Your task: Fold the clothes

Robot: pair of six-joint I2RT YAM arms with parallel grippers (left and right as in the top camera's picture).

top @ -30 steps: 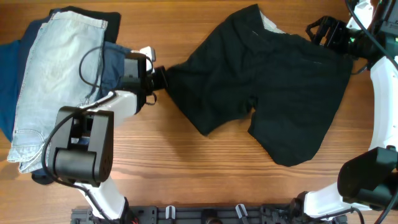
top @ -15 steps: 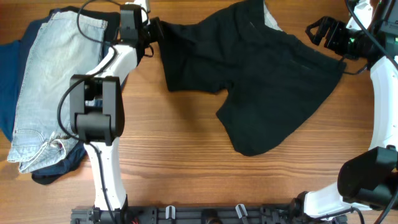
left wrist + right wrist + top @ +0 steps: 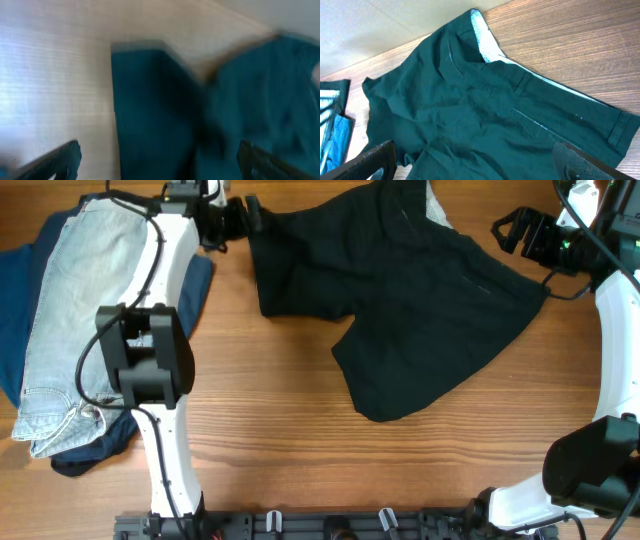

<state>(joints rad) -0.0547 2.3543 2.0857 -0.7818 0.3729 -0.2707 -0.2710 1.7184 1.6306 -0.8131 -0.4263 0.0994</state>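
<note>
While the left tool [image 3: 238, 218] and right tool [image 3: 507, 230] gape wide, soft black shorts [image 3: 420, 300] lie rumpled.

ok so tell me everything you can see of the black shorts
The black shorts are plain dark fabric, lying unfolded and rumpled on the wooden table. Two short wide legs spread toward the left and the near edge; a pale lining shows inside the waistband at the far side, with belt loops along it. The left gripper sits at the left leg's corner, jaws apart; whether it touches is unclear.
</note>
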